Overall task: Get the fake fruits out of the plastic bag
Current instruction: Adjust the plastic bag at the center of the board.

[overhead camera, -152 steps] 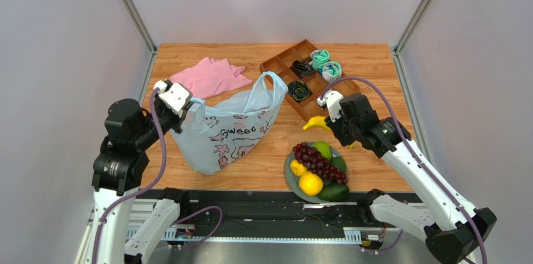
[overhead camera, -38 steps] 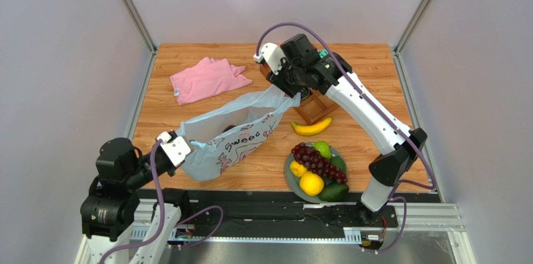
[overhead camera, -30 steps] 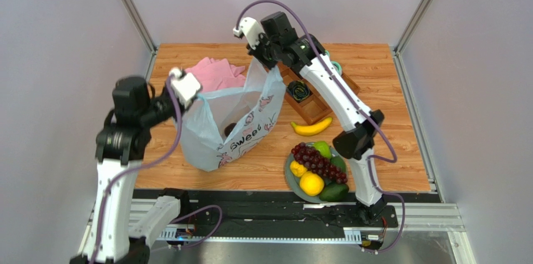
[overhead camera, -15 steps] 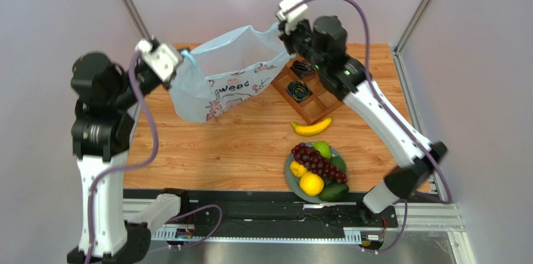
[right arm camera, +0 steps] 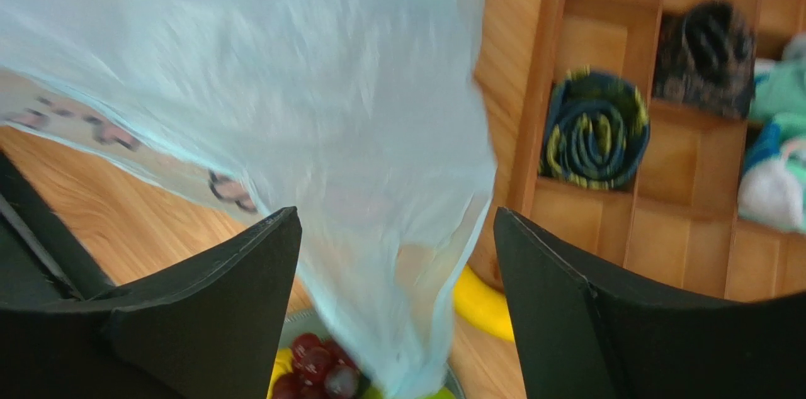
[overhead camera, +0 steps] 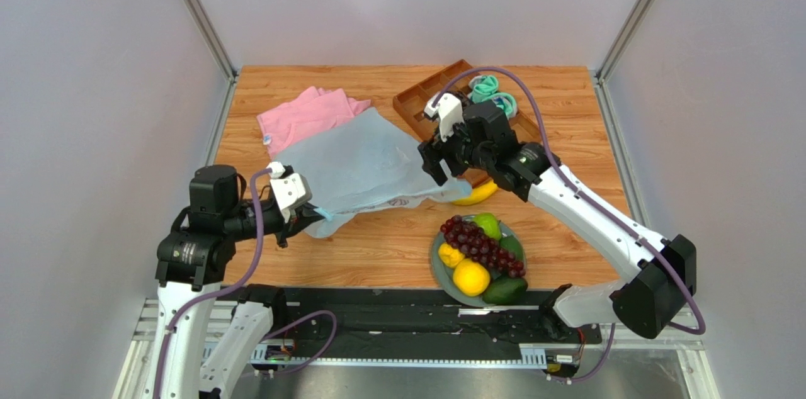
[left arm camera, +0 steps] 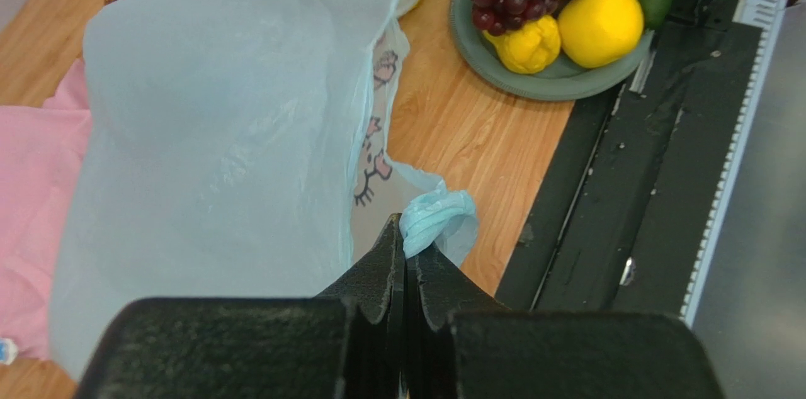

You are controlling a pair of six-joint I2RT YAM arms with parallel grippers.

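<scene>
3 grey walls [overhead camera: 416, 2] surround the wooden table [overhead camera: 378, 248] and plastic bag [overhead camera: 359, 163].

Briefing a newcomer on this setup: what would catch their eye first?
The pale-blue plastic bag sprawls across the table beside the pink cloth, its handle pinched in the shut left pincer while the right pincer stands open at its other end. Next comes the bright heap of fake fruits on a plate near the front edge, with a banana poking out from beneath the bag.
</scene>
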